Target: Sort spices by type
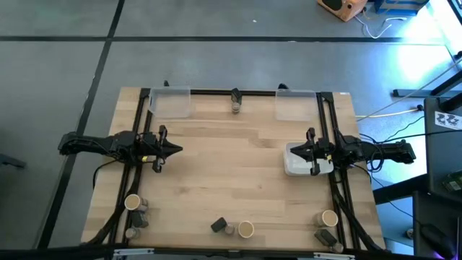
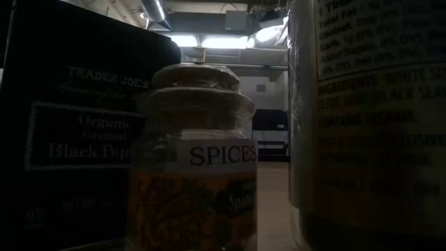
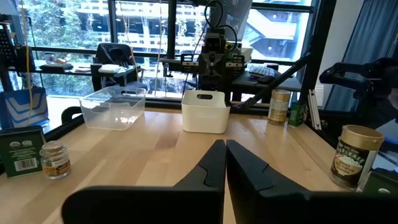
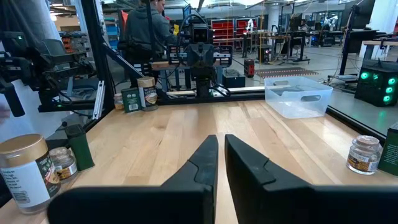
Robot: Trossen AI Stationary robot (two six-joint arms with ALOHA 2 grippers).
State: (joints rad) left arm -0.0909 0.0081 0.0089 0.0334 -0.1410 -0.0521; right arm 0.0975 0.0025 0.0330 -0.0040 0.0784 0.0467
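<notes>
The spices stand upright on their bases in three groups along the table's near edge. At the left are a tan cylinder, a dark box and a jar. In the middle are a dark box, a jar and a cylinder. At the right are a cylinder and a dark box. One more jar stands at the far edge. My left gripper is shut and empty above the table's left middle, pointing right. My right gripper is shut and empty over the white dish, pointing left.
Two clear plastic trays sit at the far edge, left and right. A black frame rail runs along the far edge and down both sides. The low view is filled by the middle group: box, jar, cylinder.
</notes>
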